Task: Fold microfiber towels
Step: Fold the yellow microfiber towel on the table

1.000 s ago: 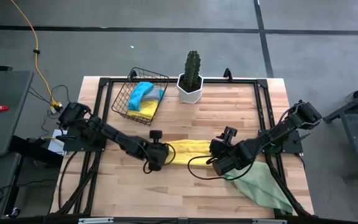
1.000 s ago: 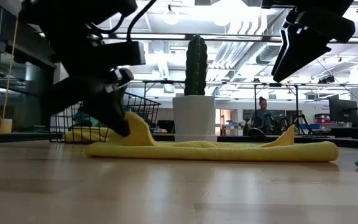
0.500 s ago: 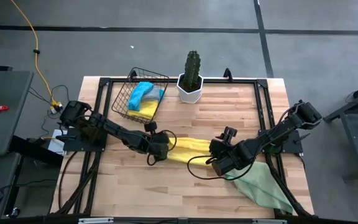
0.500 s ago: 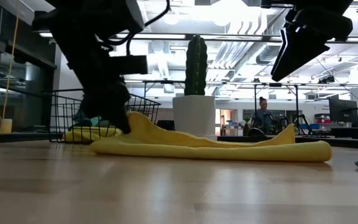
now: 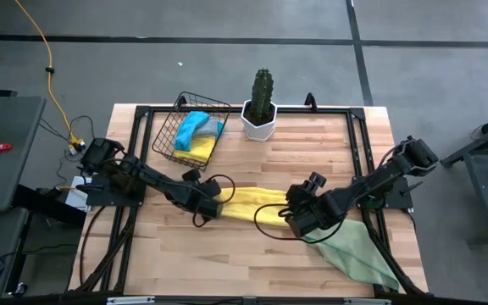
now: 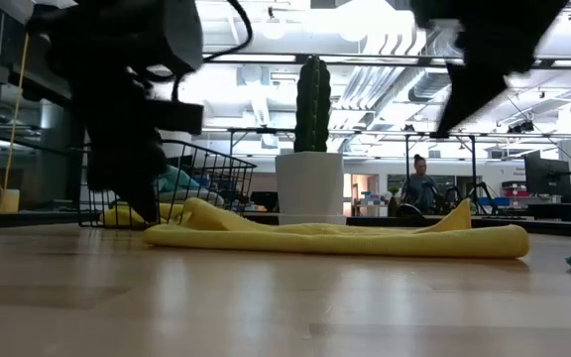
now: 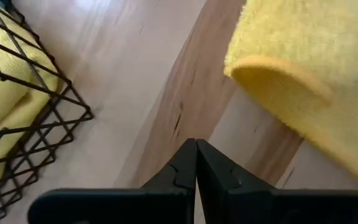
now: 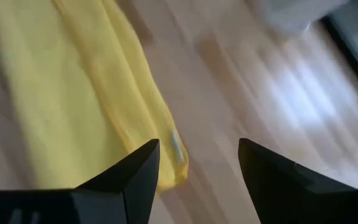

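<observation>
Your yellow towel lies folded in a long strip mid-table, at 6 o'clock from the cactus pot. It looks soft, light and floppy, so pinch a corner or the doubled edge. Your left gripper, at its 9 o'clock end, is closed on nothing; your right gripper hovers half open over the 3 o'clock end.
</observation>
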